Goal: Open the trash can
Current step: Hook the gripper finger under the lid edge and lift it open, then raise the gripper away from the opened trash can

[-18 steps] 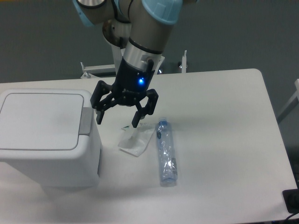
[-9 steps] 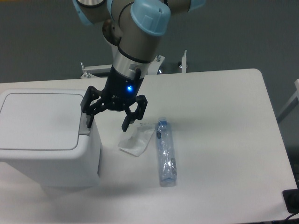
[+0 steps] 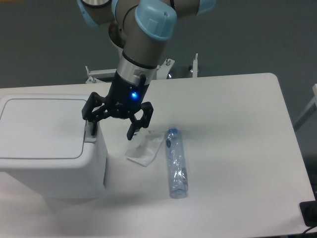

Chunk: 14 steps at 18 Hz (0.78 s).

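Camera view: the bin point(image 3: 47, 144) sits at the surface's point(image 3: 237, 148) left, lid shut. Jaws spread wide, holding nothing; one finger point(image 3: 90, 121) is over the grey tab point(image 3: 90, 133), the other hangs right of the bin.

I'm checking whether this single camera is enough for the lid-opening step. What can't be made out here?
- Grey push tab: partly covered by the claw; contact cannot be told.
- Trash can: left side cut by the frame edge.
- Small clear wrapper: too blurred to identify.
- Plastic bottle: contents unreadable.
- Dark object, bottom right: cut off.
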Motion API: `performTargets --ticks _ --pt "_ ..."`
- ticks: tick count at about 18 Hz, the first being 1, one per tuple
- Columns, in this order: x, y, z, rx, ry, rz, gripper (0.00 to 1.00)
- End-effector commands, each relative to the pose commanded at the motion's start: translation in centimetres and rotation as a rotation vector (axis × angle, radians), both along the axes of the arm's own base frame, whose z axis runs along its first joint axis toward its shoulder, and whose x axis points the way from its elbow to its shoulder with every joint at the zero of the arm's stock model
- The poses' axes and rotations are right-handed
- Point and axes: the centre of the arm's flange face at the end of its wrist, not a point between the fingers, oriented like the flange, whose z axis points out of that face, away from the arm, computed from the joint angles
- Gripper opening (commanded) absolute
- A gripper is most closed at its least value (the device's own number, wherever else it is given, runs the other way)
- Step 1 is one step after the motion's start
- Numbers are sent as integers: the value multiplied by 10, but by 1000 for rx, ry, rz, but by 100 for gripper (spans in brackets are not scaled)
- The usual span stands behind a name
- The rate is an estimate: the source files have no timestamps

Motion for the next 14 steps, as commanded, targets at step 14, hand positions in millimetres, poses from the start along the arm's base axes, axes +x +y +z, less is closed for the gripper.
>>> performTargets --ticks 14 --pt "-16 2 70 108 102 38 100"
